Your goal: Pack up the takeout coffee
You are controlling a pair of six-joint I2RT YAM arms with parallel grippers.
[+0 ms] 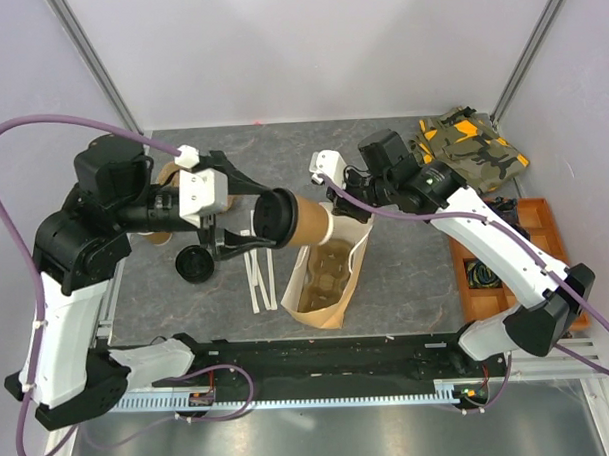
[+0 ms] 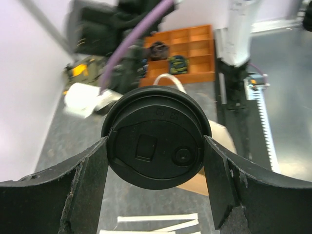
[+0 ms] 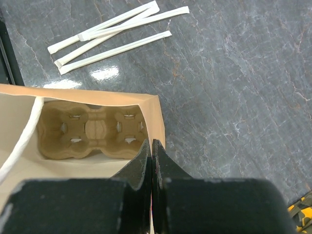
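Coffee cup (image 1: 302,221) of brown kraft paper with round black plastic lid lies sideways just above the open brown paper bag (image 1: 328,315). I see my left claw (image 2: 156,152) clasping its lid, jaws wide. My right claw (image 3: 152,151) is pinched tight on the bag's rim.

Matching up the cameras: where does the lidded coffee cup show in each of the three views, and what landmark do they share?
Top view: the coffee cup is held sideways by the left hand, centre, above the paper bag.
Left wrist: centre, lid facing the camera, between the fingers.
Right wrist: not in it.
Shared landmark: the white straws, in all three views.
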